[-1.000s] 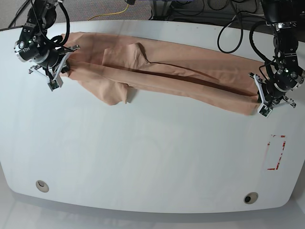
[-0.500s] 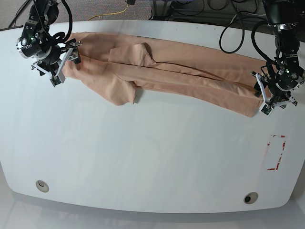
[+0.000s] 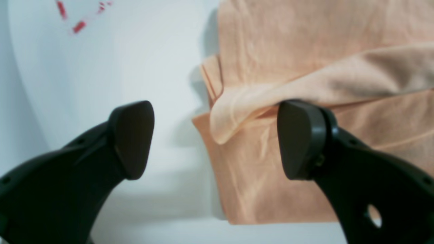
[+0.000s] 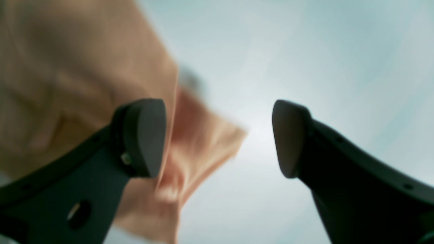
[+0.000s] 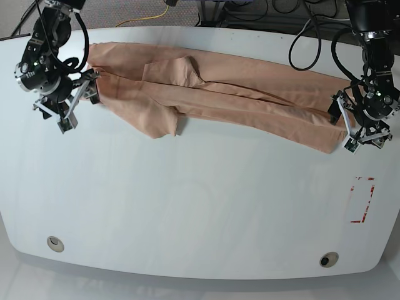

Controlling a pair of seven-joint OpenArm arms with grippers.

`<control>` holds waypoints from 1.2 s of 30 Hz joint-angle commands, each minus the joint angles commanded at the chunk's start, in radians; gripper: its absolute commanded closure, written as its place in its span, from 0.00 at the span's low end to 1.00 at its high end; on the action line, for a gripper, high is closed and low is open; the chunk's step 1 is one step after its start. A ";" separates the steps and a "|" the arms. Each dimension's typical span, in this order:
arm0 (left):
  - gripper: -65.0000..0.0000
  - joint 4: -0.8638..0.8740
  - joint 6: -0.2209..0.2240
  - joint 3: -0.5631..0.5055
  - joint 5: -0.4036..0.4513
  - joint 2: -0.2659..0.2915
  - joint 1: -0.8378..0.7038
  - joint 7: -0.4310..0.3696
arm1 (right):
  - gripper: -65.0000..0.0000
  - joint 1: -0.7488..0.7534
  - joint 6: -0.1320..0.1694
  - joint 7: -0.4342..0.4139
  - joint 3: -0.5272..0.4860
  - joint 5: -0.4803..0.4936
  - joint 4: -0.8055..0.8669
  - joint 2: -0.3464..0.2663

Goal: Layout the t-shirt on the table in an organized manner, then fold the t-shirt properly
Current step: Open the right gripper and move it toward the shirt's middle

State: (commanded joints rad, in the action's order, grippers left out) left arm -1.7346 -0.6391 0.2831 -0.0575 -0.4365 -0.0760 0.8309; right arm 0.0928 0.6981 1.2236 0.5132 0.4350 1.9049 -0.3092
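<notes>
I see the white bench (image 5: 187,212) with the peach t-shirt (image 5: 250,103) stretched long across its far side. My left gripper (image 3: 213,142) sits at the shirt's end, jaws wide apart, holding nothing. My right gripper (image 4: 218,139) at the other end is spread wide too, cloth beside one finger

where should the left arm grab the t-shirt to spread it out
Probably the loose fold at the end of the t-shirt nearest the left gripper. In the left wrist view that flap stands raised off the layer below, right at the cloth's edge, so the open jaws could straddle it coming in from the bare table side. The flat layers underneath offer little to pinch.
</notes>
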 joint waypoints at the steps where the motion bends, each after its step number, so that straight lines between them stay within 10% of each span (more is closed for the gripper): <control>1: 0.17 -0.006 0.000 0.000 0.000 0.000 0.000 0.000 | 0.27 -0.018 0.000 0.000 0.000 0.000 -0.018 0.002; 36: 0.17 -0.028 -0.002 0.049 -0.002 0.000 0.031 -0.002 | 0.28 -0.229 0.000 -0.103 -0.255 -0.003 -0.402 0.169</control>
State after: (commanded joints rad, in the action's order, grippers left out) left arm -1.7622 -0.6406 0.3322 -0.0591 -0.4365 -0.0453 0.8293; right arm -0.1358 0.6981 1.1208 0.2585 0.4319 1.5029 -0.1404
